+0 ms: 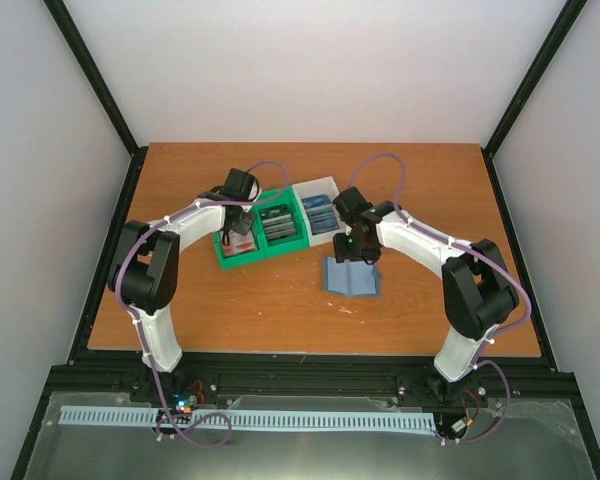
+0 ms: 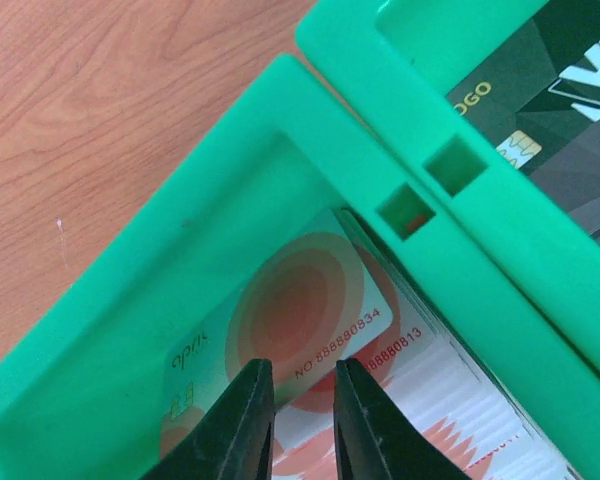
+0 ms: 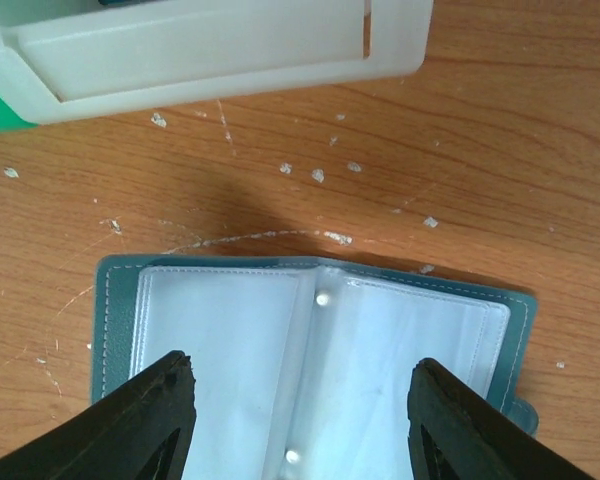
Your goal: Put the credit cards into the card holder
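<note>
Top view: shows left gripper [image 1: 238, 232] dipped into green bin [image 1: 242, 262]; card holder [image 1: 352, 277] open on the table at 6 o'clock of right gripper [image 1: 358, 252], white bin [image 1: 320, 187] at 10

Left wrist: shows fingers parted a slit, clasping nothing, red card [image 2: 300, 300] leaning beneath, dark card [image 2: 570, 120] at 2 o'clock past the bin wall

Right wrist: shows jaws spread wide, empty, above the open card holder

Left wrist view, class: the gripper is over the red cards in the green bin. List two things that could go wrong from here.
1. The red cards lean overlapped against the wall of the green bin; the left gripper may lift two or none.
2. The card holder lies open under the open right gripper with nothing clamping it, so it might slide when a card is pushed in.
</note>
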Motion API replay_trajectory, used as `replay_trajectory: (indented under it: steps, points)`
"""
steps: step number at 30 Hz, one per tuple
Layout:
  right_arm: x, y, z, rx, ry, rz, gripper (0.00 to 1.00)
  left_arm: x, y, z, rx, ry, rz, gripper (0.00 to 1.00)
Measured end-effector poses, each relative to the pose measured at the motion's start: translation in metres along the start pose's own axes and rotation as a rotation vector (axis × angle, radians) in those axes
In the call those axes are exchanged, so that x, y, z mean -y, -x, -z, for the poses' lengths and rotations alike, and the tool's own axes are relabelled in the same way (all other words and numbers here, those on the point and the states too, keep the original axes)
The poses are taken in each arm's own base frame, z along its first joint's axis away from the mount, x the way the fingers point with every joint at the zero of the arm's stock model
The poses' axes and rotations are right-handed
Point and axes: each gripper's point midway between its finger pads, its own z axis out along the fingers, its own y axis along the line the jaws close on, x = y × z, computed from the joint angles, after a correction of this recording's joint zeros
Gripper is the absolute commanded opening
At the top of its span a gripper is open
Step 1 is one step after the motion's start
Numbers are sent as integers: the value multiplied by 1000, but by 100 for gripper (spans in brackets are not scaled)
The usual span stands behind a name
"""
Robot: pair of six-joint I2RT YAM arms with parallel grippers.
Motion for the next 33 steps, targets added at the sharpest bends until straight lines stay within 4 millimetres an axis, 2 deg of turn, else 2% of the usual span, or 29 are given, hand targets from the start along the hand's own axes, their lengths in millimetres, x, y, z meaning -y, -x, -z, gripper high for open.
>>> replay_trajectory:
  steps: [7, 17, 24, 33]
  points:
    - [-1, 5, 2, 9, -4, 9, 59, -4, -3, -6, -5, 18, -12, 23]
    - [-2, 12, 3, 8, -13, 29, 59, -22, 9, -14, 40, 98, -62, 21]
    - [-1, 13, 5, 9, -23, 31, 59, -24, 1, -30, 8, 113, -112, 22]
    - [1, 12, 6, 5, -35, 33, 59, -36, 9, -33, 31, 153, -151, 10]
